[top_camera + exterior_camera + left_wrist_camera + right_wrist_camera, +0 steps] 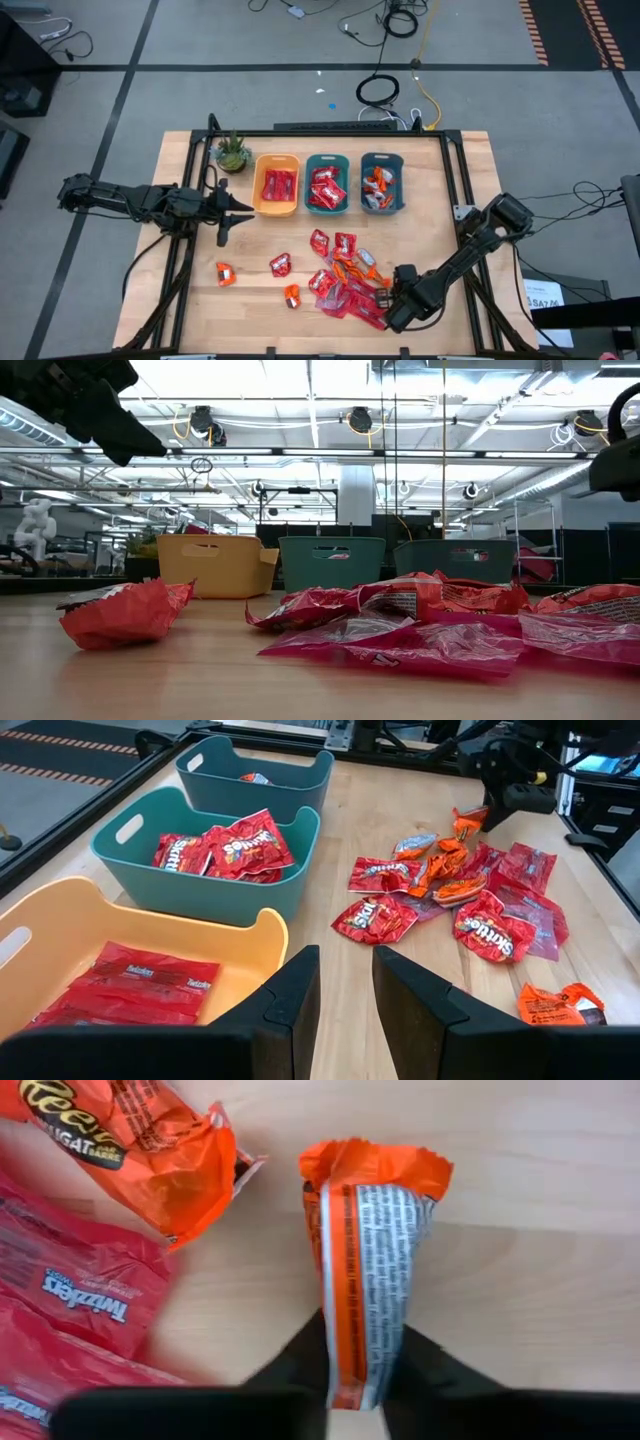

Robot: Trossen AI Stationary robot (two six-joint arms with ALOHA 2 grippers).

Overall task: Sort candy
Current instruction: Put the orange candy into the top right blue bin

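The right gripper (355, 1380) is closed on a small orange wrapped candy (368, 1270), pinching only its near edge. Risk: the slick wrapper may slip out during transport. Beside it lie flat red packets (70, 1295). Farther off, the left gripper (228, 214) waits, parted and empty.

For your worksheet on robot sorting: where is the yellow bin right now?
In the high view the yellow bin sits toward the table's far edge, leftmost of three, between the potted plant and a teal bin.

The table (190, 300) is pale wood, smooth and matt; the candy (486, 925) wears glossy crinkled foil — the bins (300, 830) (yellow and teal) are smooth plastic.
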